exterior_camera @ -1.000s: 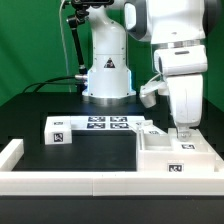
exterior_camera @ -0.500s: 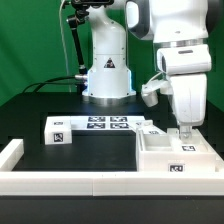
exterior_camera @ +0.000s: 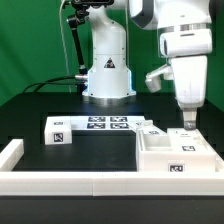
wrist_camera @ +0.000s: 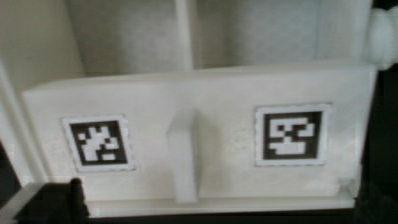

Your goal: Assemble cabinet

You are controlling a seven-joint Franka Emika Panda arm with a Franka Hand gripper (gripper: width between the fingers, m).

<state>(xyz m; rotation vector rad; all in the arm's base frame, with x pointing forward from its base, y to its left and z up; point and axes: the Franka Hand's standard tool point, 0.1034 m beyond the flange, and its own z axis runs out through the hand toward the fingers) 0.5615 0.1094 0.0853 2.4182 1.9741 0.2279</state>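
The cabinet (exterior_camera: 175, 152) is a white open box of flat panels at the exterior view's right, against the front rail. My gripper (exterior_camera: 187, 119) hangs just above its far right part. In the wrist view a white cabinet panel (wrist_camera: 196, 140) with two square tags and a centre rib fills the picture. My gripper (wrist_camera: 214, 205) is open, with one dark fingertip (wrist_camera: 43, 200) at each side edge and nothing between them. A loose white block (exterior_camera: 58, 129) with a tag lies at the exterior view's left. A small tagged block (exterior_camera: 152, 128) lies behind the cabinet.
The marker board (exterior_camera: 105, 123) lies flat in front of the robot base (exterior_camera: 107, 75). A low white border rail (exterior_camera: 60, 185) runs along the front and turns up at the exterior view's left (exterior_camera: 10, 154).
The arm has risen and shifted toward the exterior view's right; the gripper now stands higher above the cabinet. The parts on the table have not moved.
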